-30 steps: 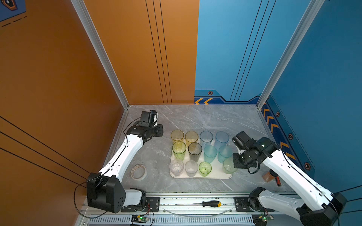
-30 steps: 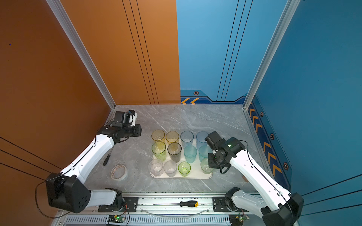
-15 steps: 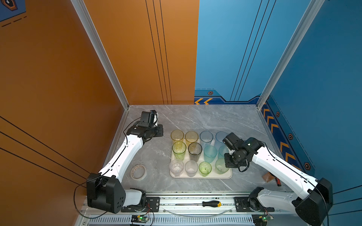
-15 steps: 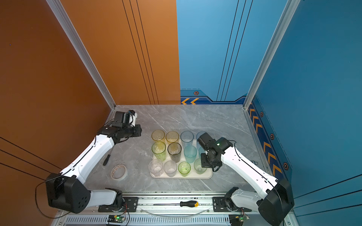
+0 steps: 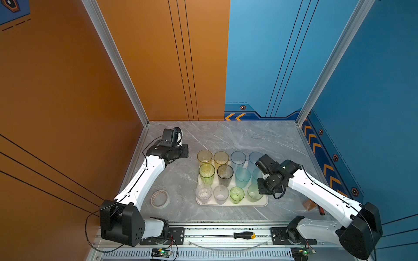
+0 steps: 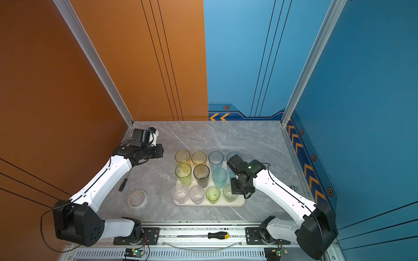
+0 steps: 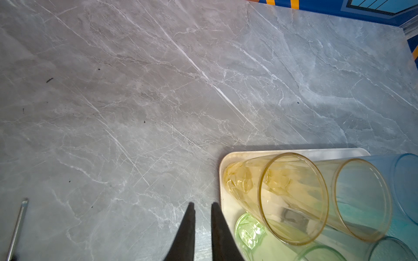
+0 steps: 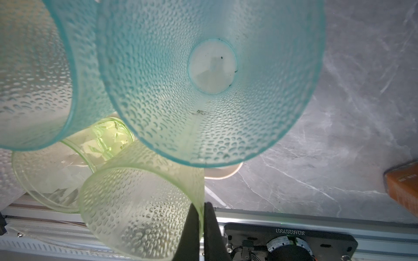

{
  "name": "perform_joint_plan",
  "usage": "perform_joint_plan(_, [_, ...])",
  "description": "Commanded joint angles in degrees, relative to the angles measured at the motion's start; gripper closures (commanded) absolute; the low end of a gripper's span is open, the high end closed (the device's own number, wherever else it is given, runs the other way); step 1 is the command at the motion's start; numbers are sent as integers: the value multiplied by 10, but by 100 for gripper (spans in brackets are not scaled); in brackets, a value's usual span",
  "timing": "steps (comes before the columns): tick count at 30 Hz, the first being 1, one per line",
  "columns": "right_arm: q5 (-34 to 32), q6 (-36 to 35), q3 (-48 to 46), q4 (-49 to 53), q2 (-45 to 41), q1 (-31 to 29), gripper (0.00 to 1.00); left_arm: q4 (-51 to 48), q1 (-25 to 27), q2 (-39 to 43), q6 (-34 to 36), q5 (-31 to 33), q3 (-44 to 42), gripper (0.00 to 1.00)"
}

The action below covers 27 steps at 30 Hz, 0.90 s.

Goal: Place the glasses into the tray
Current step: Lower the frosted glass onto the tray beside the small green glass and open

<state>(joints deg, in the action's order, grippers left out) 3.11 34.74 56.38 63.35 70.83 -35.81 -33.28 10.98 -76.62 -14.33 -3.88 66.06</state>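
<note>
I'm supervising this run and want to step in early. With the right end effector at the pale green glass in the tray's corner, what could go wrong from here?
1. The right end effector pinches only the thin wall of the pale green glass; it could slip or tip on release.
2. The teal glass stands close beside; pulling away may knock it.
3. The glass sits by the tray corner; its base might catch the rim.

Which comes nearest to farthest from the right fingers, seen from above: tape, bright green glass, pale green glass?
1. Pale green glass, held by the right fingers.
2. Bright green glass, just left of it.
3. Tape, far left, off the tray.
</note>
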Motion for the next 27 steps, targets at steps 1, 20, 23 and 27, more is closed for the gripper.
perform_joint_plan(1, [7, -6, -9, -7, 8, 7, 100, -16, -1, 0, 11, 8, 7, 84])
perform_joint_plan(20, [21, -13, -32, -21, 8, 18, 100, -22, 5, -5, 11, 13, 13, 84])
perform_joint_plan(23, [22, -13, -32, -21, 7, 18, 100, -22, 5, -5, 11, 13, 13, 84])
perform_joint_plan(27, [23, -14, -29, -21, 5, 18, 97, -22, 6, -4, 11, 14, 13, 84])
